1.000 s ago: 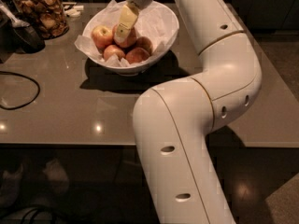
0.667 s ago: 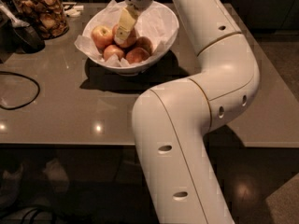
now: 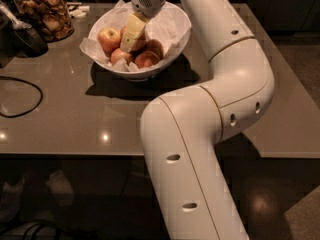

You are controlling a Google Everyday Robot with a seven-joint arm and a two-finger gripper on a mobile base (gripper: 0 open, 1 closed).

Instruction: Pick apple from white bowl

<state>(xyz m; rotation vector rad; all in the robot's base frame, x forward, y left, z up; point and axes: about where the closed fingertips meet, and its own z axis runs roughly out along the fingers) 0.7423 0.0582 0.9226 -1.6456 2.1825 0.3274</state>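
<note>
The white bowl (image 3: 165, 64), lined with crinkled white paper, stands at the back of the table and holds several apples. My gripper (image 3: 126, 44) reaches down into it from above, right at the large red apple (image 3: 141, 43), which it mostly hides. A yellow-patched red apple (image 3: 108, 38) lies to the left of the gripper. Smaller red apples (image 3: 146, 59) lie in front of it.
A glass jar (image 3: 46, 14) of dried pieces stands at the back left, with a dark utensil (image 3: 22, 34) beside it. A black cable (image 3: 22, 101) loops on the grey table (image 3: 75, 124) at the left. My white arm (image 3: 220, 84) covers the right side.
The gripper stays down in the bowl among the apples, barely shifted. The apples and bowl have not visibly moved.
</note>
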